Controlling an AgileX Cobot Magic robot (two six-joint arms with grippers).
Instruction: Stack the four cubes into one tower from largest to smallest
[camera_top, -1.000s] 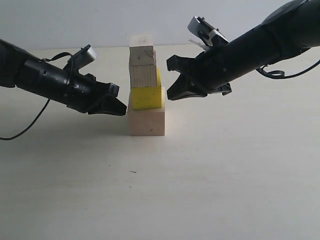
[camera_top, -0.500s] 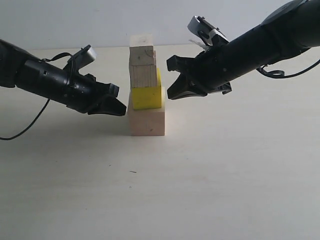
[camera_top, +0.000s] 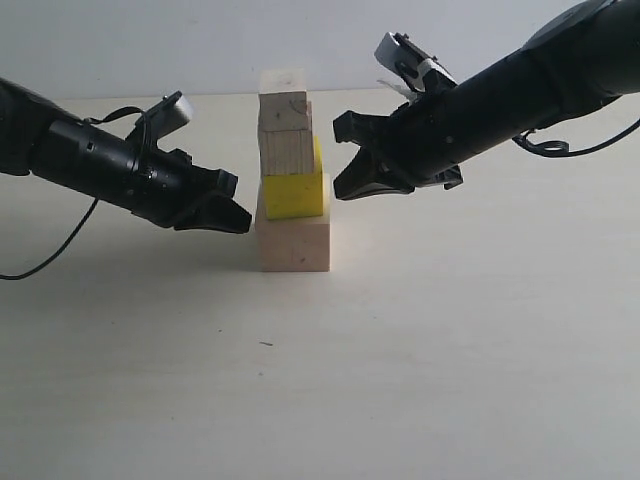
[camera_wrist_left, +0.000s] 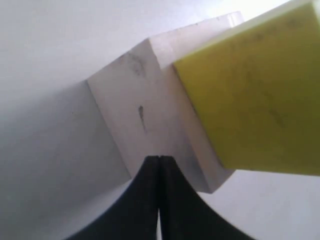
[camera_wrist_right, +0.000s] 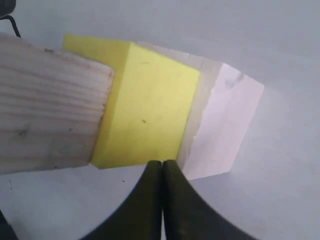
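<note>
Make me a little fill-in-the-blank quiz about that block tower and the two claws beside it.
1. The tower counts ____ cubes.
2. The cube resting directly on the large wood cube is coloured ____.
3. The smallest cube sits at the tower's ____.
4. The left gripper and right gripper both have their jaws ____.
Missing words: four; yellow; top; shut.

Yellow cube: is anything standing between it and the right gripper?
Nothing visible does. The right gripper, jaws shut, points at the yellow cube across a small open gap.
</note>
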